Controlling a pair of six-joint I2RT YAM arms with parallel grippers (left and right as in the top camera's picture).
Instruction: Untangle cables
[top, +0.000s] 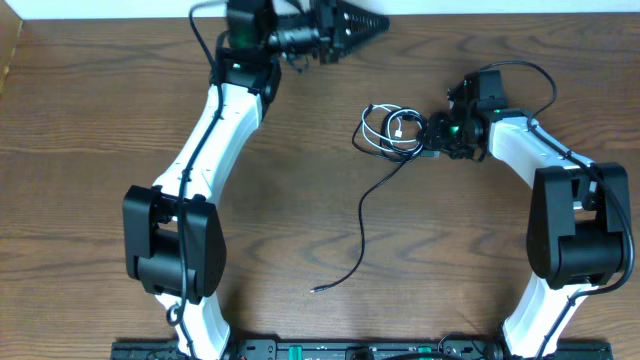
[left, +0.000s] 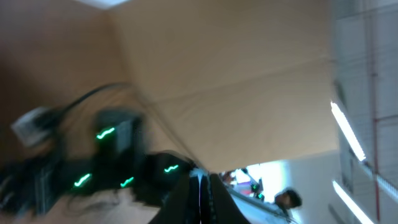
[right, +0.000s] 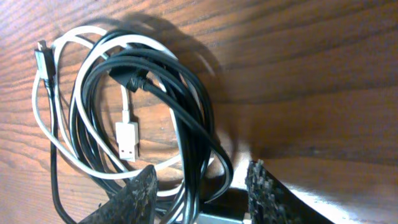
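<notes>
The cables lie as a small coiled bundle of black cords and one white cord right of the table's middle. One black cord trails from it toward the front and ends in a small plug. My right gripper is at the bundle's right edge. In the right wrist view it is open, with several black strands and the white cord between its fingers. The white USB plug lies inside the coil. My left gripper is shut and empty, raised at the table's far edge, away from the cables.
The left wrist view is blurred; its fingers point off the table toward a cardboard-coloured surface and the room beyond. The arm bases stand at the front left and front right of the wooden table.
</notes>
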